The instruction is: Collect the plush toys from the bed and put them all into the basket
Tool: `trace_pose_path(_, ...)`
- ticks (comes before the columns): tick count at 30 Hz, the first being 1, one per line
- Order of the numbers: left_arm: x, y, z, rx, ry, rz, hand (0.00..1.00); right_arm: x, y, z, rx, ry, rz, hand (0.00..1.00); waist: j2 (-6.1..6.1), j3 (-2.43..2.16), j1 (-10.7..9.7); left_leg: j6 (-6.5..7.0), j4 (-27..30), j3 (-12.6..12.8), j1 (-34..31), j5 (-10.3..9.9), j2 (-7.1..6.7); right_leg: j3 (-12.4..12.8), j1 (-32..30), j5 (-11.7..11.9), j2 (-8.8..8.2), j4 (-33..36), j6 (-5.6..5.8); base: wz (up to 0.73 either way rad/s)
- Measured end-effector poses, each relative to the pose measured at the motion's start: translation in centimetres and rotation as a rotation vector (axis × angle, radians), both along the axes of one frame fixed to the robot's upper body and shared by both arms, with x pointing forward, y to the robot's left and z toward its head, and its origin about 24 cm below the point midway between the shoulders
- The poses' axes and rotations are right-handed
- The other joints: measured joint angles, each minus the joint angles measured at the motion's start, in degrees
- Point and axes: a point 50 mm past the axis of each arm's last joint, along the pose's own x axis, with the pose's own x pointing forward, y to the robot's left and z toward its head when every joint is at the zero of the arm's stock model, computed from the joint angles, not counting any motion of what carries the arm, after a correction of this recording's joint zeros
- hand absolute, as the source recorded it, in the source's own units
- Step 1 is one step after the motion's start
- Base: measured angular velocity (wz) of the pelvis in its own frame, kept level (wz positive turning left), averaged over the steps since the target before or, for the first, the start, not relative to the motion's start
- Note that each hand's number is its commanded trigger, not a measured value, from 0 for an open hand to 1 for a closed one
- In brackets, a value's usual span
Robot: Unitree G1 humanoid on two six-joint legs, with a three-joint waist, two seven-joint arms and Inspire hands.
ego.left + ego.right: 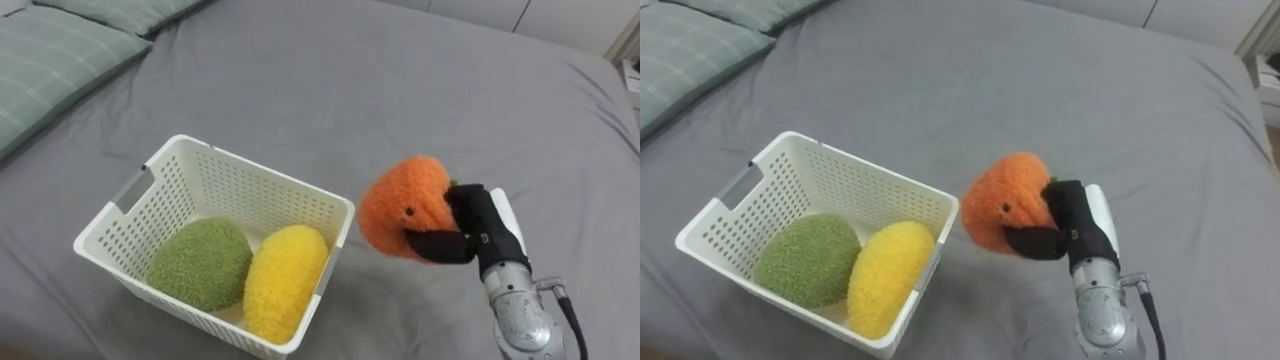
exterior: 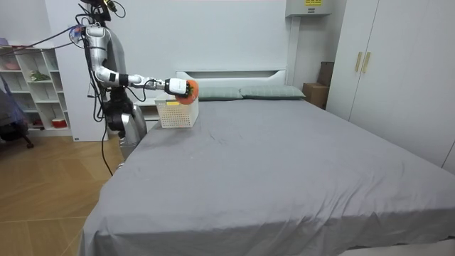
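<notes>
An orange plush toy (image 1: 400,205) hangs in the air just right of the white basket (image 1: 130,215), with my right hand (image 1: 478,232) shut on it from the right side. Inside the basket lie a green plush toy (image 1: 200,262) and a yellow plush toy (image 1: 283,280) side by side. In the room view I stand at the bed's side near its head, my right arm stretched over the bed with the orange toy (image 2: 188,91) beside the basket (image 2: 176,114).
The grey bedsheet (image 1: 400,90) stretches wide beyond and to the right of the basket. Green checked pillows (image 1: 50,50) lie at the far left. In the room view, a white shelf unit (image 2: 35,92) stands behind me and wardrobes (image 2: 398,71) line the far side.
</notes>
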Motion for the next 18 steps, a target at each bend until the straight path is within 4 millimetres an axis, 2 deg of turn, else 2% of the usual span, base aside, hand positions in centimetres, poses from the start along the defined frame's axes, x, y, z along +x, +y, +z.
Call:
trace_pose_path(1, -0.1, 0.0, 0.0, -0.002, 0.003, 0.0, 0.0, 0.2, 0.2, 0.8, 0.0, -0.031, 0.016, 1.0, -0.25, -0.14, -0.01, -0.01, 0.0, 0.0, -0.15, 0.0, 0.0, -0.01, -0.22, 0.0, 0.0, 0.02, 0.0, 0.0)
trace_pose_path(4, 0.2, 0.0, 0.0, 0.0, -0.006, -0.001, 0.0, 0.6, 0.7, 2.8, 0.002, -0.113, 0.047, 1.0, -0.26, -0.15, 0.1, -0.01, -0.01, 0.0, -0.16, 0.0, 0.02, 0.02, -0.35, 0.0, 0.03, 0.03, 0.0, 0.0)
trace_pose_path(7, 0.3, 0.0, 0.0, -0.001, -0.009, -0.002, 0.0, 0.9, 1.1, 4.0, 0.01, -0.159, 0.075, 1.0, -0.53, -0.19, 0.23, 0.0, -0.1, 0.0, -0.05, 0.0, 0.07, -0.06, -0.21, 0.01, 0.03, 0.04, -0.01, 0.0)
trace_pose_path(10, 0.7, 0.0, 0.0, -0.001, -0.016, -0.01, 0.0, 0.8, 1.8, 4.6, 0.011, -0.18, 0.109, 1.0, -0.91, -0.28, 0.79, 0.0, -0.39, 0.07, -0.06, 0.0, 0.07, 0.0, -0.33, 0.0, 0.01, 0.1, 0.0, -0.02)
trace_pose_path(14, 1.2, -0.1, 0.0, 0.001, -0.027, -0.012, 0.0, 1.3, 2.4, 5.1, -0.006, -0.174, 0.168, 1.0, -1.16, -0.17, 1.88, 0.01, -0.48, 0.18, 0.03, 0.01, 0.08, 0.16, -0.29, 0.0, 0.04, 0.04, 0.0, -0.01)
trace_pose_path(18, 1.3, 0.0, 0.1, 0.009, -0.028, -0.014, 0.0, 2.0, 3.1, 5.9, -0.04, -0.19, 0.217, 1.0, -1.29, -0.14, 3.69, 0.01, -0.42, 0.15, 0.06, 0.01, 0.08, 0.16, -0.34, 0.01, 0.06, 0.01, 0.0, 0.0)
